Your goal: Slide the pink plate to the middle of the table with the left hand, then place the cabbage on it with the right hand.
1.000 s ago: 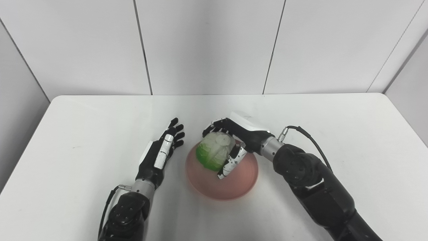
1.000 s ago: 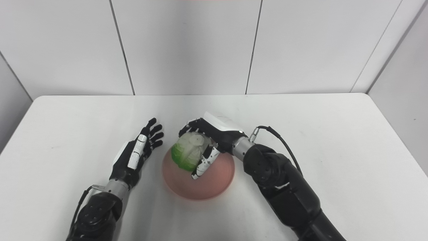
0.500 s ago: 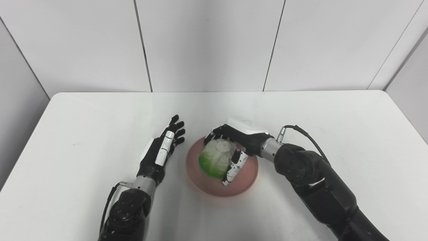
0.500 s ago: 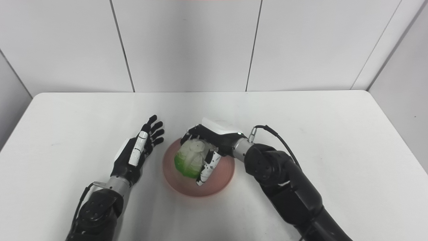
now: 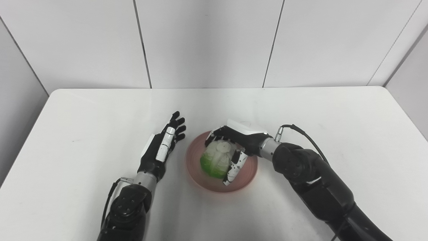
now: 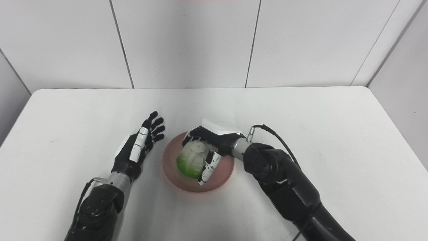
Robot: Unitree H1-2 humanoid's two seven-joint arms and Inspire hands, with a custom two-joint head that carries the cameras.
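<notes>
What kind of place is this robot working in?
Likely a robot test cell or lab, not a kitchen: a bare white table boxed in by plain white wall panels, with only a pink plate and a cabbage as props.

Pink plate (image 5: 200,175), round and shallow, flat on white table near its middle. Cabbage (image 5: 215,160), pale whitish top shading to bright green lower left, sits inside plate toward far side, clasped by right hand (image 5: 239,144) from behind and right.

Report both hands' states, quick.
Left hand: open, holding nothing, beside the pink plate.
Right hand: shut on the cabbage, over the plate.
</notes>
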